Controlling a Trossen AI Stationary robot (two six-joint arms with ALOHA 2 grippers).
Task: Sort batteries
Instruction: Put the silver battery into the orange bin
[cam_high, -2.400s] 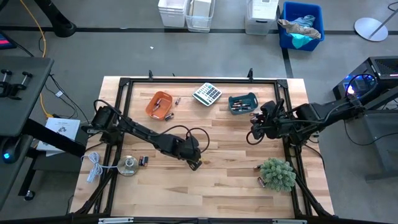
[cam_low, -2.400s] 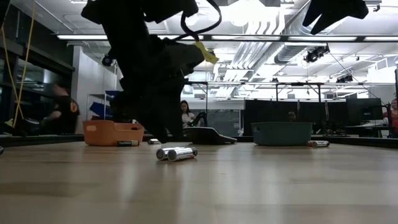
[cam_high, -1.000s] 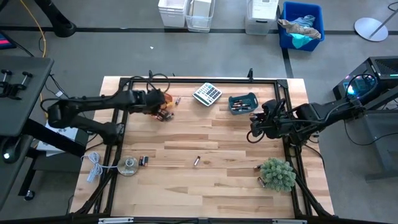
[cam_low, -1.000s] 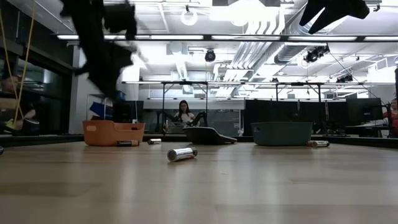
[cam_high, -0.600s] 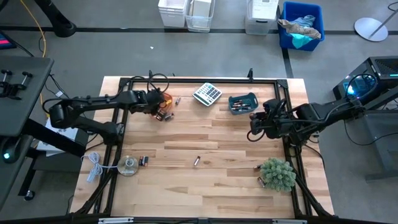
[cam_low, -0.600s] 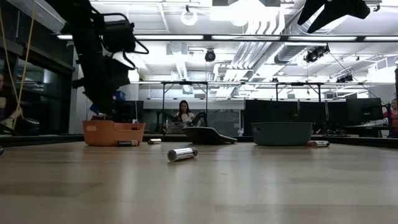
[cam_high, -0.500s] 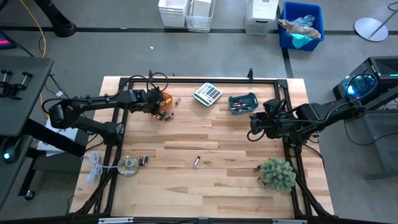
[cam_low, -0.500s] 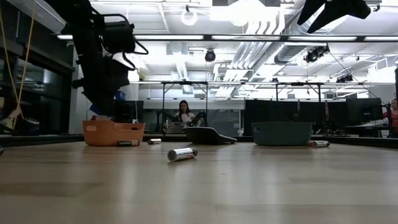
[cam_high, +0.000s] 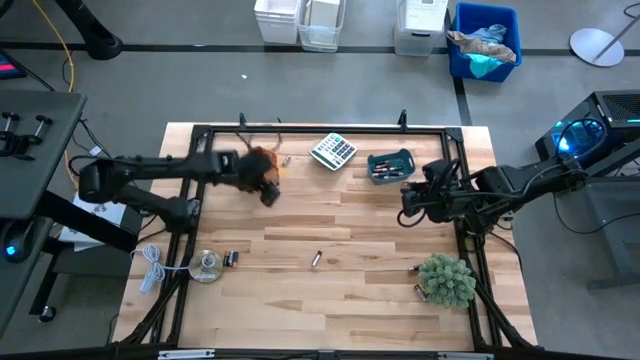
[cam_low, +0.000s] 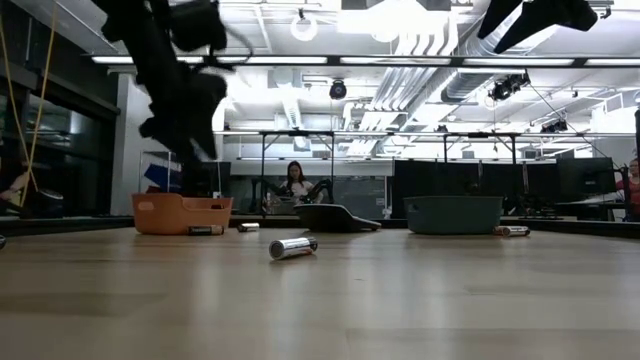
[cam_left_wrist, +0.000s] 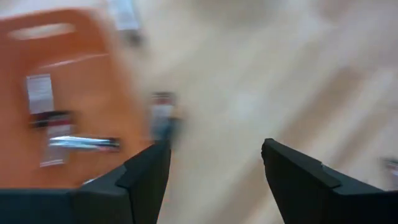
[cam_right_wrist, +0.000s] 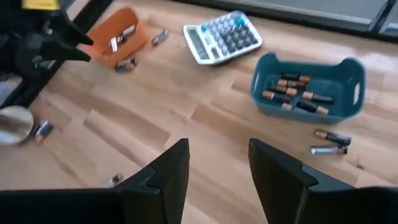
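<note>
Loose batteries lie on the wooden table: one near the middle (cam_high: 316, 259) (cam_low: 293, 246), a pair (cam_high: 230, 258) by the round disc, two (cam_left_wrist: 163, 115) right beside the orange bin (cam_high: 262, 158), two (cam_right_wrist: 329, 143) in front of the teal bin (cam_high: 390, 166). More batteries lie inside the orange bin (cam_left_wrist: 68, 142) and the teal bin (cam_right_wrist: 297, 93). My left gripper (cam_high: 268, 193) (cam_left_wrist: 211, 168) hovers open just off the orange bin's near right edge, with nothing between its fingers. My right gripper (cam_high: 410, 210) (cam_right_wrist: 217, 168) waits open in the air near the teal bin.
A grey calculator (cam_high: 333, 150) lies at the back between the two bins. A round clear-and-metal disc (cam_high: 207, 266) and a white cable (cam_high: 152, 268) sit near left. A small green plant (cam_high: 447, 280) stands near right with batteries (cam_high: 420, 292) beside it.
My left gripper has swung from over the orange bin a little toward the table's right and near side, off the bin's edge. The right arm has kept still, and one of the two loose batteries near the middle is gone from there.
</note>
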